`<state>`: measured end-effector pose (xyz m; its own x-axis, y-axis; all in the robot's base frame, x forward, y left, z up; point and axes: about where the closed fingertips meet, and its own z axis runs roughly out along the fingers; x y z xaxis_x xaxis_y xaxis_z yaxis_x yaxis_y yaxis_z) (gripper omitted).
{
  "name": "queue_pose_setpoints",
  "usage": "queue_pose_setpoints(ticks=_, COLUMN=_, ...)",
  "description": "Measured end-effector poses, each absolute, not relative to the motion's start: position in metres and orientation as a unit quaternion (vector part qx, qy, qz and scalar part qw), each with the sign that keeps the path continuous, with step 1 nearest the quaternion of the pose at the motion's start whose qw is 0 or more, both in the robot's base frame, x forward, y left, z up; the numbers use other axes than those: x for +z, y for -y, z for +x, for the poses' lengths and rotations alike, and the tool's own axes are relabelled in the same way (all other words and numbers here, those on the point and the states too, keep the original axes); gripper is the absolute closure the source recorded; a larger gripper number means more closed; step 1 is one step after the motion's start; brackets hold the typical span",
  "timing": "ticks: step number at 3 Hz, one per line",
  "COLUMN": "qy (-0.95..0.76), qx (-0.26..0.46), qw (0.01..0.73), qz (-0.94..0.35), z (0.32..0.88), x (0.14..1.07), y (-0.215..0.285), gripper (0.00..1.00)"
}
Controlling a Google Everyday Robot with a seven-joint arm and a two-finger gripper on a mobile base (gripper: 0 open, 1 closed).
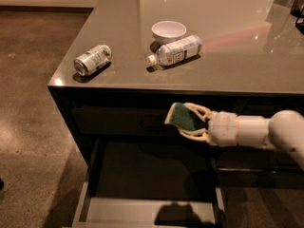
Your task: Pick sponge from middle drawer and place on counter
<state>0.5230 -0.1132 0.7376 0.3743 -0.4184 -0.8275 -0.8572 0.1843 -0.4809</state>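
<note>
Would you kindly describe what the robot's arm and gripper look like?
The arm is smooth off-white, built of rounded cylindrical segments. The gripper, just below the counter edge, has two slim cream open-framed fingers. No cables show.

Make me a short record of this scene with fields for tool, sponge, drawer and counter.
tool: shut on sponge, just below the counter edge
sponge: held above the open drawer, green face showing
drawer: pulled open, pale floor visible
counter: can lying down, white bowl, bottle lying down
left to do: set sponge on counter
</note>
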Motion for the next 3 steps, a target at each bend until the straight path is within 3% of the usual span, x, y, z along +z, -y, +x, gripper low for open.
queue_pose_setpoints(ticks=2, qy=-0.455, qx=0.195, qw=0.545, qz=-0.677, z=0.499, x=0.831, y=0.15, gripper=1.0)
queue_pose_setpoints(ticks=3, qy=-0.486, qx=0.151, qw=0.52, qz=-0.686, z=0.531, x=0.872, y=0.166, gripper=1.0)
